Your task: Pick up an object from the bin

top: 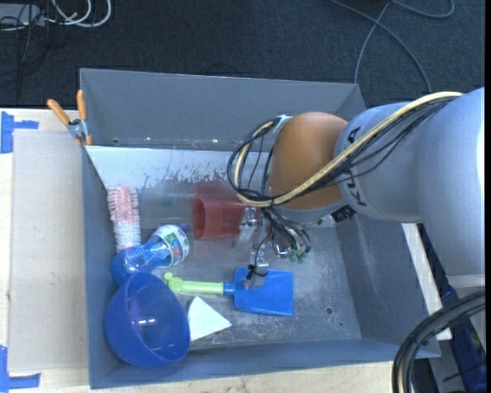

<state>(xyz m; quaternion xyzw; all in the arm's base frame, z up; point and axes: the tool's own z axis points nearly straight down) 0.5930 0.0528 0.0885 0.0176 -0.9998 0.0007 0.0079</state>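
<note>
Grey bin [213,113], blue bowl [146,322], blue scoop [268,295], red cup [215,218], plastic bottle [151,252]

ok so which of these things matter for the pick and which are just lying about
In play: gripper; blue scoop with a green handle, which the gripper is over.
Lying about: red cup; blue bottle; blue bowl; pink roller; white triangle.

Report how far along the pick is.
Done: the hand is down inside the bin, at the upper edge of the blue scoop, beside the red cup. In hand: apparently lining up on that scoop. Left: grasping and lifting; scoop, cup and blue bowl all lie on the floor.
</note>
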